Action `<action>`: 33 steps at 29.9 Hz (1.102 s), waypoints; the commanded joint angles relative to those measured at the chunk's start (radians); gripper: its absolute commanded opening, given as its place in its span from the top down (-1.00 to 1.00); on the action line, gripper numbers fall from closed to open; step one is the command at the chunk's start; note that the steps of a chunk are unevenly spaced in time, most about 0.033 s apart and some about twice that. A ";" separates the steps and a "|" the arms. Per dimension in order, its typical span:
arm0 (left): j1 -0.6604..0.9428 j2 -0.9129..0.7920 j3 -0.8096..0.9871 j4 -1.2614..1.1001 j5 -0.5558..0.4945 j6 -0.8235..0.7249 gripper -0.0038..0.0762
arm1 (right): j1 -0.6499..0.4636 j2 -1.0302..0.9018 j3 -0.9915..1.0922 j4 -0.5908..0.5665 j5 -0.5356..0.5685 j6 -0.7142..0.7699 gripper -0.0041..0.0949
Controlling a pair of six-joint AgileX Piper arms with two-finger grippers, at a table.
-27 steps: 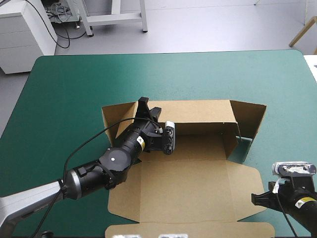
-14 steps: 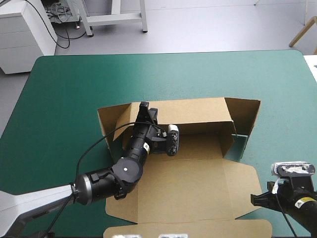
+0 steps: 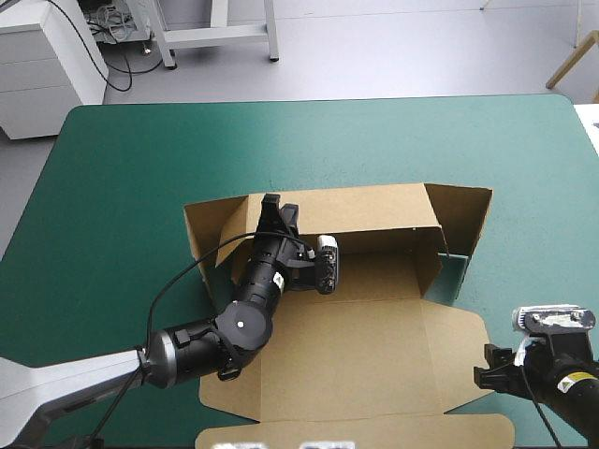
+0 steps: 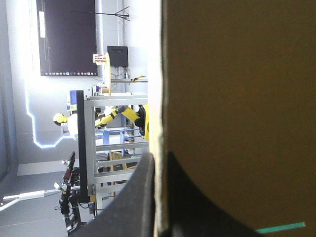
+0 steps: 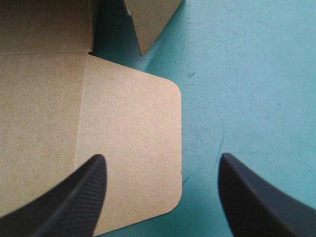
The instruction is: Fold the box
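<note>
The teal-green table cover (image 3: 122,178) carries 1 brown box (image 3: 374,346), lying right of the table's middle and toward the near edge. Its long back wall (image 3: 374,210) stands raised. 2 end flaps angle off that wall, 1 at the left (image 3: 208,229) and 1 at the right (image 3: 465,220). The wide near panel lies flat on the cover.

There are 2 arms in view. The left gripper (image 3: 273,208) reaches across the flat panel to the back wall near its left end. In the left wrist view its 2 black fingers (image 4: 143,197) are pinched on the wall's top edge, the board between them.

The right gripper (image 5: 160,157) hangs near the table's near right corner. Its 2 fingers are spread wide, 1 over the panel's rounded side flap (image 5: 128,138) and 1 over bare cover. It touches no board.
</note>
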 commanded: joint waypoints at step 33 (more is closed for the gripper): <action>-0.007 -0.024 -0.017 0.054 0.011 -0.056 0.93 | -0.005 0.836 -0.907 0.114 -0.087 -0.064 -0.42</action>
